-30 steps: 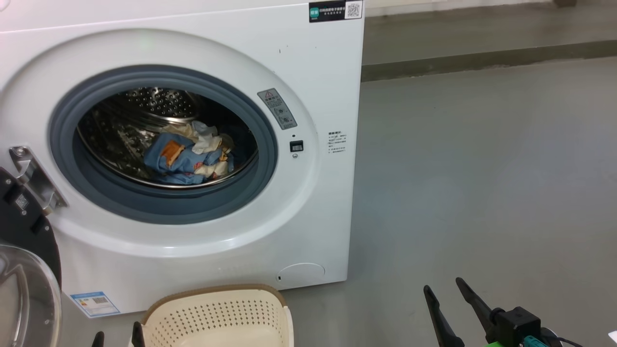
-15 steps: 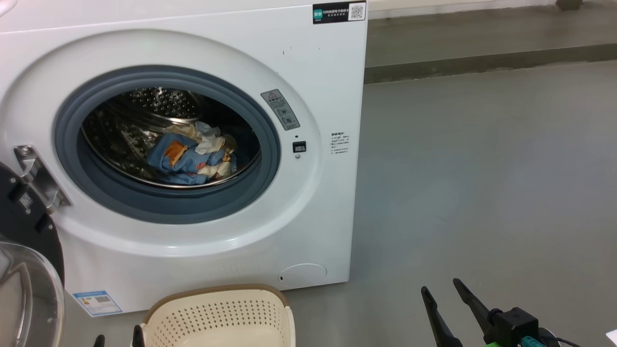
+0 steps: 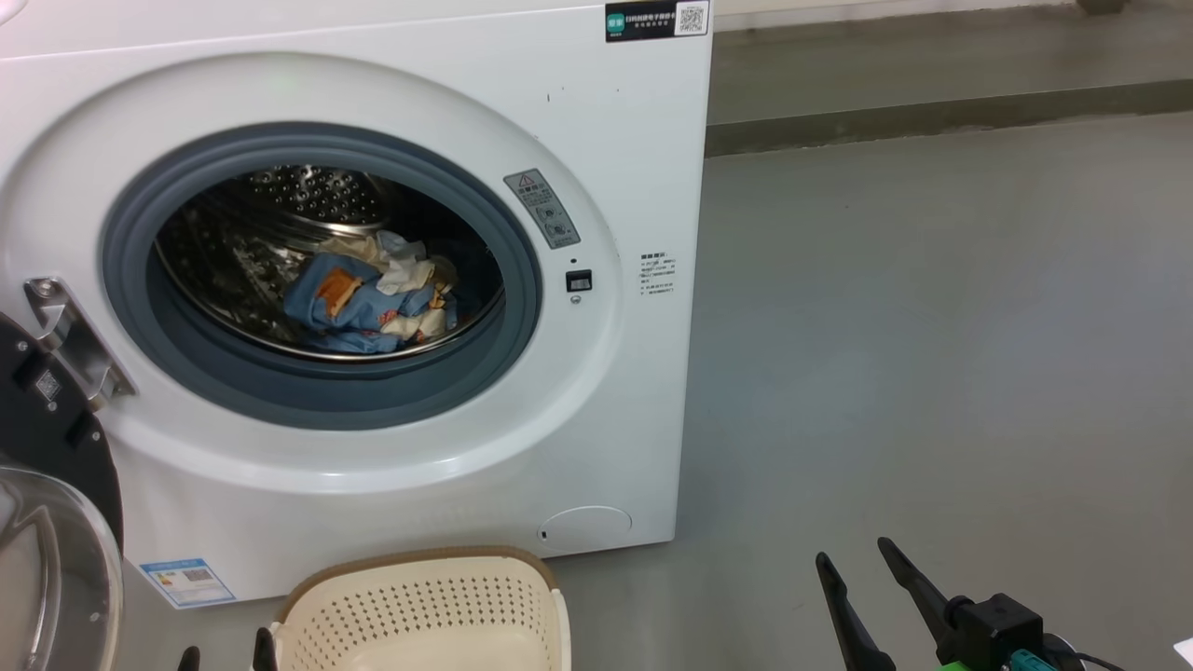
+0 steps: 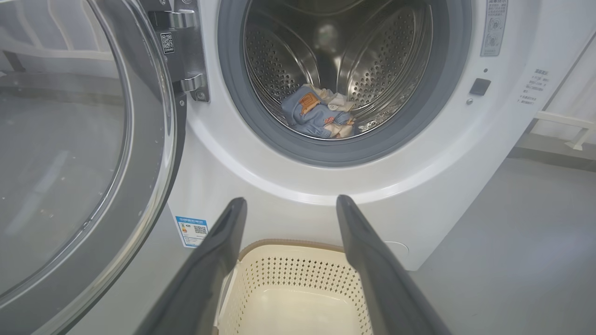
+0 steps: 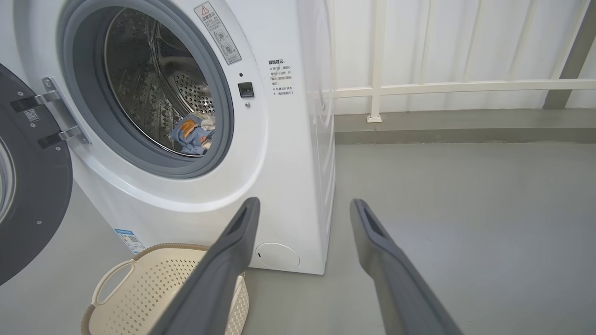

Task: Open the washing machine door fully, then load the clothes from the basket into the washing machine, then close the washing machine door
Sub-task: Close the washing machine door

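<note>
Site: white boxy front-loading washing machine (image 3: 606, 140) on grey floor (image 3: 932, 326). Its round black-rimmed, glass-bowled door (image 4: 84, 149) stands swung wide open on the metal hinge (image 3: 70, 340) at the opening's left side.

Load: light blue clothes with orange-brown print (image 3: 359, 303), bundled at the bottom of the perforated steel drum (image 4: 382, 60), behind the grey rubber gasket (image 3: 308, 396).

Cream perforated plastic basket with brown rim (image 3: 419, 606) sits on the floor just before the machine's lower front.

Arms: the left gripper (image 4: 291, 201) hangs above the basket, jaws wide, holding nothing. The right gripper (image 5: 305, 201) is over bare floor right of the basket, jaws wide, holding nothing.
</note>
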